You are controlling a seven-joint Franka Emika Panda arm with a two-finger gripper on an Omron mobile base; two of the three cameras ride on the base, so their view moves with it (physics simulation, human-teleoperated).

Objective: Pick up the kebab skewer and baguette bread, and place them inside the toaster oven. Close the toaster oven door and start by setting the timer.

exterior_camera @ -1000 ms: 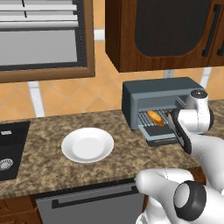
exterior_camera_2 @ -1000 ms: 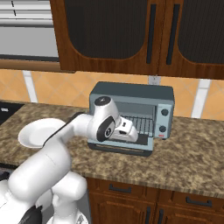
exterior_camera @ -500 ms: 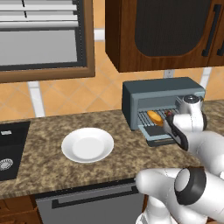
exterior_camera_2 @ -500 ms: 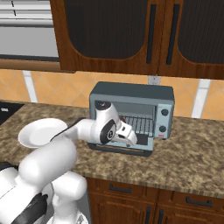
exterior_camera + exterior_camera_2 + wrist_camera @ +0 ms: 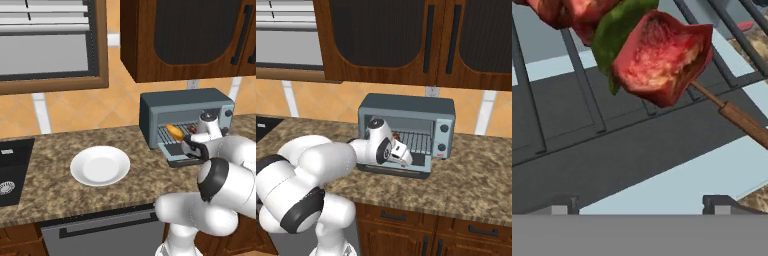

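The blue-grey toaster oven (image 5: 186, 106) (image 5: 406, 106) stands on the counter with its door (image 5: 176, 150) (image 5: 406, 171) folded down flat. The golden baguette bread (image 5: 174, 132) lies on the left of the wire rack (image 5: 587, 80). To its right on the rack lies the kebab skewer (image 5: 192, 129) (image 5: 395, 135) (image 5: 657, 60), with red chunks, a green piece and a wooden stick. My gripper (image 5: 192, 148) (image 5: 404, 154) (image 5: 639, 204) hovers over the lowered door (image 5: 662, 190), just in front of the skewer. It is open, tips wide apart and holding nothing.
A white plate (image 5: 100, 166) sits bare on the granite counter (image 5: 50, 192) left of the oven, and a dark sink (image 5: 10, 170) is at the far left. The oven's knobs (image 5: 444, 128) are on its right side. Wooden cabinets (image 5: 391, 40) hang overhead.
My hand has moved a little further into the oven toward the skewer, and the elbow has swung up. The baguette has shifted a little to the left and back.
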